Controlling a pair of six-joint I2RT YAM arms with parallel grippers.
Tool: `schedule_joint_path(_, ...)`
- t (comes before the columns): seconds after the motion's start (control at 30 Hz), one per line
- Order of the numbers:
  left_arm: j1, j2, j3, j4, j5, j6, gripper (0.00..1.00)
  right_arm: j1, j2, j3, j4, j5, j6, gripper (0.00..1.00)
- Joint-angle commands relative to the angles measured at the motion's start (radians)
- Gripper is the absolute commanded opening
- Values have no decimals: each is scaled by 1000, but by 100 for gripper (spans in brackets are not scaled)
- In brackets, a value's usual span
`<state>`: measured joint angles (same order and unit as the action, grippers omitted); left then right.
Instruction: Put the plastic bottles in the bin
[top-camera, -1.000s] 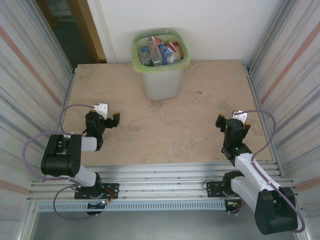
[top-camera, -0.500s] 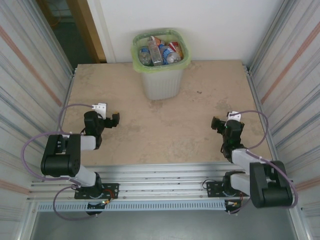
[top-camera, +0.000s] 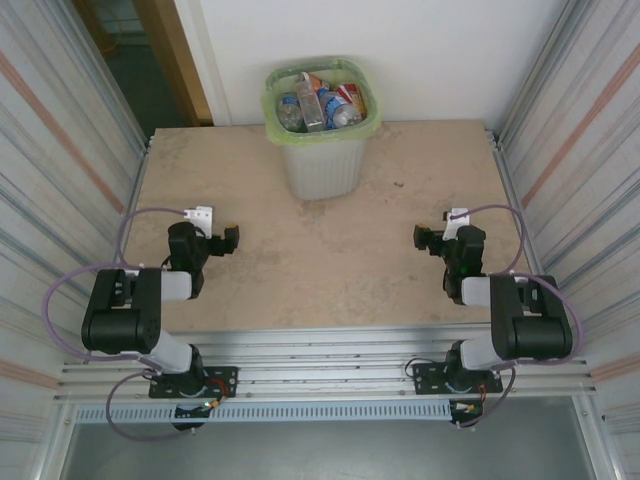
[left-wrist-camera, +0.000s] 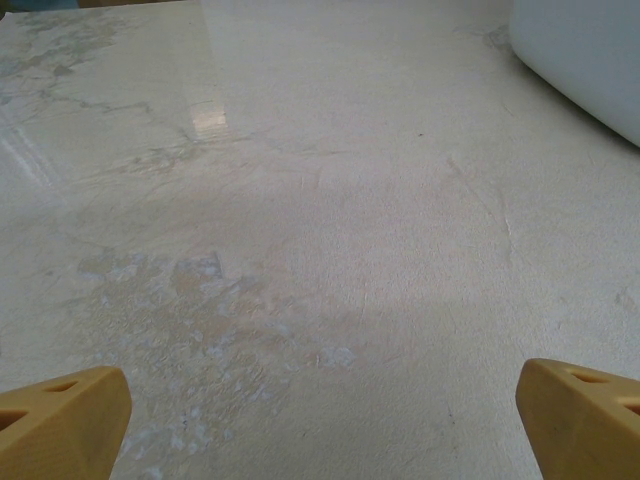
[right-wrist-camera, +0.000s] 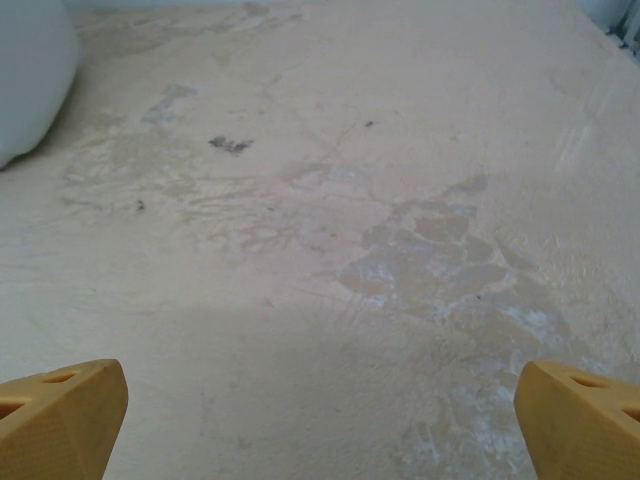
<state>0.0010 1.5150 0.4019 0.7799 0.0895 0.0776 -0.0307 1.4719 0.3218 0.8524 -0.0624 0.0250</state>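
Plastic bottles (top-camera: 318, 103) sit in the bin (top-camera: 322, 170); left gripper (top-camera: 230, 240) and right gripper (top-camera: 424, 240) gape wide, empty.

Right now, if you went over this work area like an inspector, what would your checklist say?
Surface: beige table, stained and scuffed, with worn pale patches.
Job's things: plastic bottles lie inside the bin, which stands at the far edge and is lined with a green bag.
Clutter: nothing seen.
Hands: left hand open, holding nothing, low over the table; right hand the same.
Cables: a purple cable loops along each arm.
Surroundings: ribbed metal walls on both sides, white wall behind, metal rails at the near edge.
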Motion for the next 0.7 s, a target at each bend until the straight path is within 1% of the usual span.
schedule_joint_path(0.0, 3, -3, 14, 2, 17, -9, 99, -30, 80, 9, 128, -97, 18, 98)
schedule_joint_path(0.07, 3, -3, 14, 4, 17, -10, 99, -57, 54, 53, -11, -134, 33, 98)
schedule_joint_path(0.1, 4, -4, 14, 2, 17, -10, 99, -74, 75, 64, 0, -168, 46, 98)
schedule_joint_path(0.13, 3, -4, 15, 2, 17, -9, 99, -79, 73, 61, 10, -168, 50, 98)
schedule_joint_path(0.17, 4, -4, 14, 2, 15, -10, 99, -80, 62, 66, -21, -165, 48, 98)
schedule_joint_path(0.4, 3, -4, 14, 1, 15, -9, 99, -49, 71, 79, -35, -72, 50, 98)
schedule_joint_path(0.67, 3, -2, 14, 3, 17, -9, 99, -46, 68, 79, -39, -66, 49, 98)
